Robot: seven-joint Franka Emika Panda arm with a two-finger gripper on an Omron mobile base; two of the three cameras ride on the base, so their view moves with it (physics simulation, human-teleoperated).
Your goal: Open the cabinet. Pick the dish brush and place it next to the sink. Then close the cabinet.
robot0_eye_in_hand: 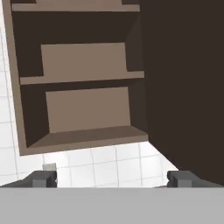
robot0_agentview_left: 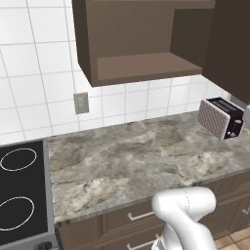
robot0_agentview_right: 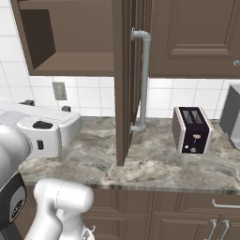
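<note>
Cabinet opened; brush not yet found.

Swung wide was the door of the cabinet, bar handle outward, shelves bare as far as seen. No telling where the dish brush lay. Spread apart and empty was the end effector, aimed into the cabinet. Left undone: picking, placing, closing.

Two base cameras look down from behind at the grey marble countertop; the hand camera looks up, close, into the open dark brown wooden cabinet at 12 o'clock.

Even, soft light (slightly blurry).
</note>
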